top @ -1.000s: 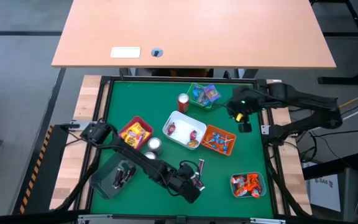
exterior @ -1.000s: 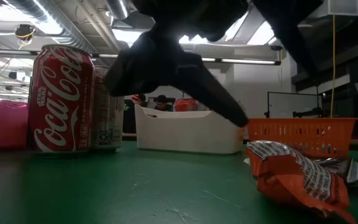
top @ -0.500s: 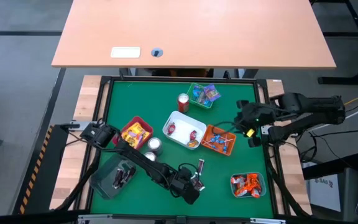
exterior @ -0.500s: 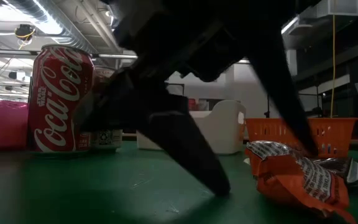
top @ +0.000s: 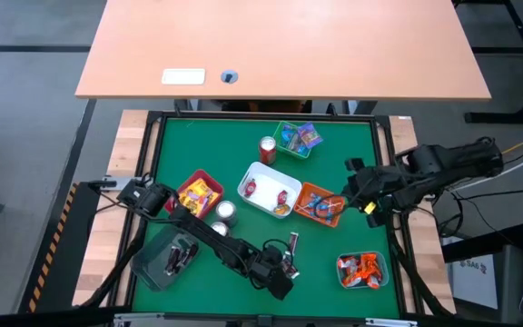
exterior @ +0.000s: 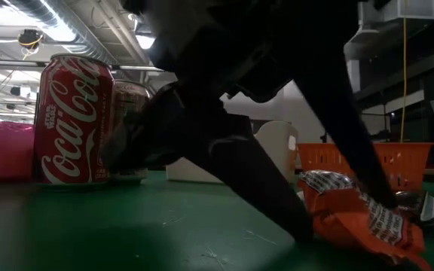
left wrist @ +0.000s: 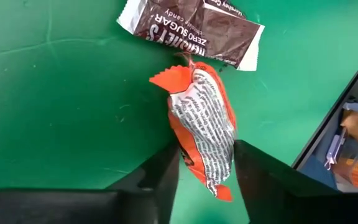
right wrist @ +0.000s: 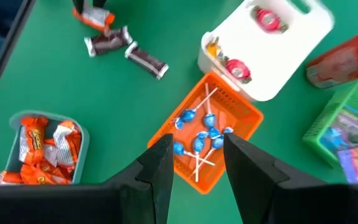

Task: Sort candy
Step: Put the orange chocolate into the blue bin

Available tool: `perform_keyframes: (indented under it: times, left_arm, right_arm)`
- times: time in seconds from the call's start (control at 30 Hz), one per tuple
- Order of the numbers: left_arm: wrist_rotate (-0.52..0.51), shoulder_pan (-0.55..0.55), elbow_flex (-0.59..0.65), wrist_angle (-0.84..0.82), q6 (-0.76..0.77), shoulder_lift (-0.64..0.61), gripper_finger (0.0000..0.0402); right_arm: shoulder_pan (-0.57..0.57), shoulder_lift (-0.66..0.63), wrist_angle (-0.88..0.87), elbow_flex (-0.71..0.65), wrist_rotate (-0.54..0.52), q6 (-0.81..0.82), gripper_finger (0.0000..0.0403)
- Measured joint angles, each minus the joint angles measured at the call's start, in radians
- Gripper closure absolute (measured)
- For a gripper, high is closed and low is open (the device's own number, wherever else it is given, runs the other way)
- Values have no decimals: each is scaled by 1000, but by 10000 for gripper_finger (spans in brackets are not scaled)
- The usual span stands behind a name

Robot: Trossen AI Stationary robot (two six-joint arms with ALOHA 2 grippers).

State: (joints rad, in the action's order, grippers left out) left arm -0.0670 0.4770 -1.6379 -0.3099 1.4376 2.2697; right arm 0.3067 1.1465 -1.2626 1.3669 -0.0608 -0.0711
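An orange candy packet (left wrist: pixel 202 118) lies flat on the green mat near the table's front, next to a dark bar (left wrist: pixel 191 28). My left gripper (left wrist: pixel 207 163) reaches down to the mat with one finger on each long side of the packet, still open. In the high view it (top: pixel 286 265) is at the front centre. In the low view its dark fingers (exterior: pixel 262 196) come down beside the packet (exterior: pixel 368 218). My right gripper (right wrist: pixel 194 149) hangs open and holds nothing, high above the orange basket of lollipops (right wrist: pixel 207 130), by the table's right edge (top: pixel 360 189). My left gripper slants down from above, its fingers lying along the orange packet's two long sides (left wrist: pixel 182 149). The fingers (left wrist: pixel 163 171) stand close against the wrapper, but I cannot tell whether they touch it. The packet lies flat on the mat.
Sorting trays stand around: red with yellow packets (top: pixel 198 193), white with red pieces (top: pixel 269 189), a green basket (top: pixel 298 138), grey with orange packets (top: pixel 361 270), dark grey with dark bars (top: pixel 171 257). A red can (top: pixel 268 150) and silver cans (top: pixel 225 211) stand between them.
My left gripper has sunk to the mat and edged toward the orange packet until its fingers stand on either side of it. My right arm has swung from the table's far right toward the near edge, ending beside the orange basket.
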Motion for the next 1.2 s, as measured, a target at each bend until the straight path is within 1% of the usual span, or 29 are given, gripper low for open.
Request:
perform_keyframes:
  times: [0.27, 0.47, 0.6, 0.7, 0.87, 1.0, 1.1, 1.2]
  left_arm:
    - [-17, 1, 1, 24, -7, 3, 343]
    - [-20, 1, 1, 40, -8, 3, 384]
    - [-19, 2, 1, 45, -8, 3, 390]
    - [-19, 4, 1, 57, -9, -1, 392]
    - [-13, 5, 1, 143, -59, -16, 392]
    - [-33, 6, 1, 142, -122, -25, 393]
    - [-77, 6, 1, 144, -202, -26, 393]
    - [-136, 6, 1, 152, -280, -29, 393]
  right_arm:
    - [49, -19, 81, -160, 0, 28, 263]
    - [49, -20, 171, -266, 0, 40, 263]
    - [48, -20, 231, -329, 28, 35, 263]
    - [48, -20, 291, -366, 83, 30, 263]
    - [48, -19, 450, -423, 185, 34, 263]
    - [48, -19, 570, -459, 228, 95, 263]
    - [47, -19, 631, -472, 238, 178, 263]
    - [47, -16, 649, -474, 238, 256, 263]
